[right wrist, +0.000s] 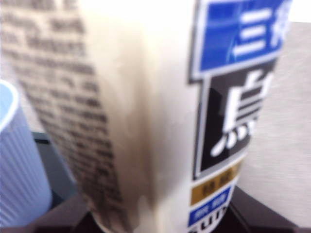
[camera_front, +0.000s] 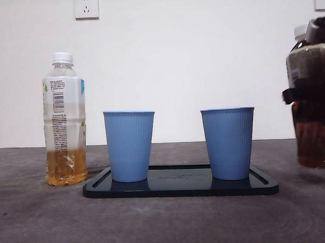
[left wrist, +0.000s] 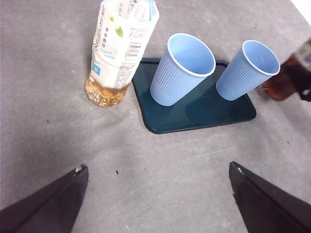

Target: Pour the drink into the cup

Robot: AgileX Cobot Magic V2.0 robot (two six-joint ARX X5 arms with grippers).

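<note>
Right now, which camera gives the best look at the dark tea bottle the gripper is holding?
The front view: the dark tea bottle shows label, cap and dark liquid, lifted off the table, though the edge crops it. The right wrist view is a blurred label close-up. The left wrist view catches only its lower part beside the tray.

The left tool (left wrist: 155,201) shows as two matte black jaws, each a broad wedge tapering to a blunt tip; a tiny pale speck sits at each tip, at about 10 o'clock and 2 o'clock from the gap between them. The right tool (camera_front: 311,89) appears as a dark black clamp, boxy and angular, its finer details lost in shadow and blur.
</note>
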